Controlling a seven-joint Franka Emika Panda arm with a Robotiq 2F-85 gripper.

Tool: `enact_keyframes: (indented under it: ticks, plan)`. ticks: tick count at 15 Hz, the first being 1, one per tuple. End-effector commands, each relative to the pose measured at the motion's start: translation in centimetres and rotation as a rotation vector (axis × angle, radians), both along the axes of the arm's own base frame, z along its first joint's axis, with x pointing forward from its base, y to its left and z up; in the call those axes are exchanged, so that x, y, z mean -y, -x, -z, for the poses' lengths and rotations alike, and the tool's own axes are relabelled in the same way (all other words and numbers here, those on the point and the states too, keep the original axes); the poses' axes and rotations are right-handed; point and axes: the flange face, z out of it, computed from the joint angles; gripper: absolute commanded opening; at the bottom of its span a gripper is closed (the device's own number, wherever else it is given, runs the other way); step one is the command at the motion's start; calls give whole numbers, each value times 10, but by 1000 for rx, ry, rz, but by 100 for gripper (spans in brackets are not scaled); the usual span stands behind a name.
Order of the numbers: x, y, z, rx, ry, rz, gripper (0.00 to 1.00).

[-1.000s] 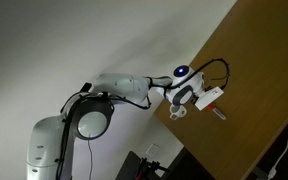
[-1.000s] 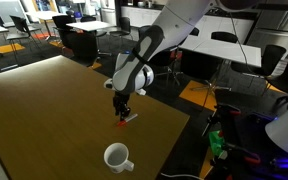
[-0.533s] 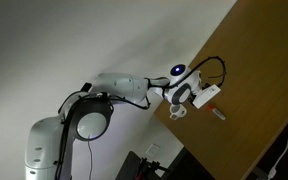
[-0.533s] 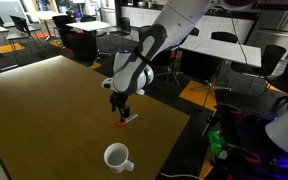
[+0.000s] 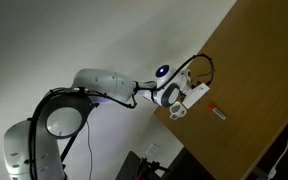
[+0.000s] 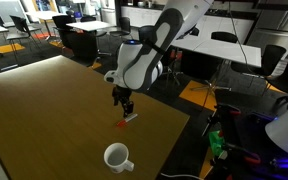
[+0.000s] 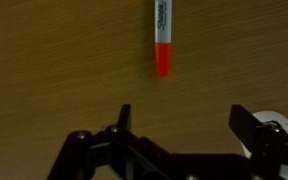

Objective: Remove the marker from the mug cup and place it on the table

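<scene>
The marker (image 7: 162, 38), white-bodied with a red cap, lies flat on the brown table (image 7: 54, 50) in the wrist view, apart from my fingers. It shows as a small red stick in both exterior views (image 6: 128, 118) (image 5: 217, 112). My gripper (image 6: 124, 101) hangs a little above it, open and empty; in the wrist view its fingertips (image 7: 184, 112) stand wide apart over bare wood. The white mug cup (image 6: 117, 157) stands upright nearer the table's front edge and, in an exterior view (image 5: 178, 113), at the table's corner.
The table edge (image 6: 184, 125) runs close past the marker and mug. Beyond it lie office desks and chairs (image 6: 224, 50). A white wall (image 5: 104, 30) lies behind the arm.
The jaws have opened wider; the marker still lies on the table. The gripper has lifted up and away from it. The mug has not moved.
</scene>
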Motion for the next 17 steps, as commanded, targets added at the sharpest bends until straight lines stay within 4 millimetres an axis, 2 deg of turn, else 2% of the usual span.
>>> enact_keyframes:
  ticks: [1, 9, 10, 13, 17]
  plan:
    - [-10, 28, -34, 25, 28, 9, 100]
    - [-24, 63, -64, 94, 61, -18, 100]
    - [-18, 46, -47, 61, 51, -29, 100]
    - [-23, 55, -52, 74, 54, -33, 100]
    - [-23, 56, -53, 75, 55, -34, 100]
